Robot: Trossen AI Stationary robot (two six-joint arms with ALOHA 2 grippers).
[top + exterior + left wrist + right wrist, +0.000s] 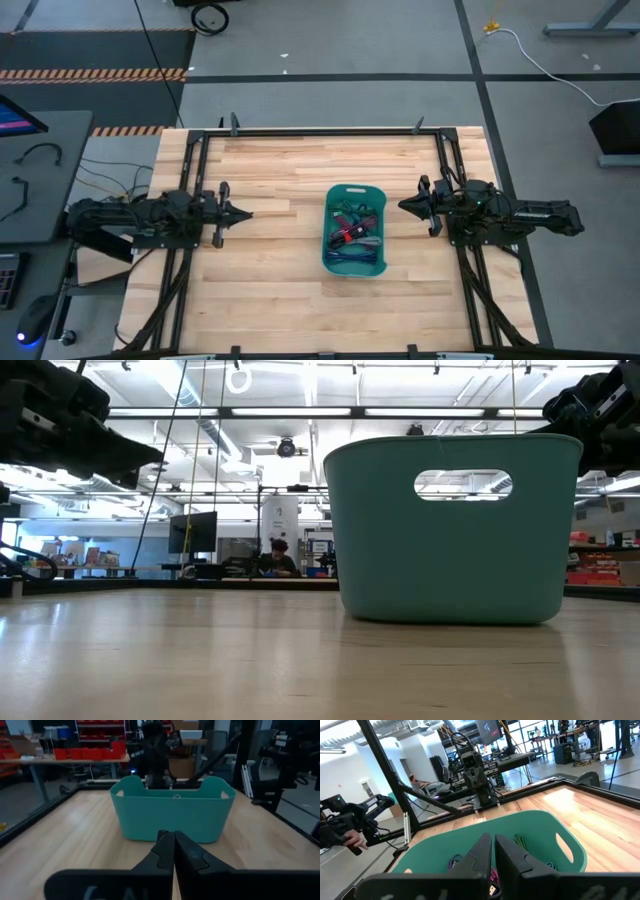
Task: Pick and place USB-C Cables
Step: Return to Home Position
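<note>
A teal plastic basket (354,231) stands on the wooden table. Inside it lie several coiled USB-C cables (352,233), red, blue and green among them; the right wrist view shows a few cables (521,843) past the fingers. My left gripper (247,214) hangs shut above the table, left of the basket and pointing at it. My right gripper (402,205) hangs shut just right of the basket, pointing at it. In the left wrist view my left gripper (174,839) faces the basket's wall (170,815). My right gripper (493,841) looks level over the basket's rim.
The basket (455,530) fills the right half of the low view, with bare table in front of it. A black metal frame (320,131) runs round the table's edges. A person (279,557) sits far behind the table.
</note>
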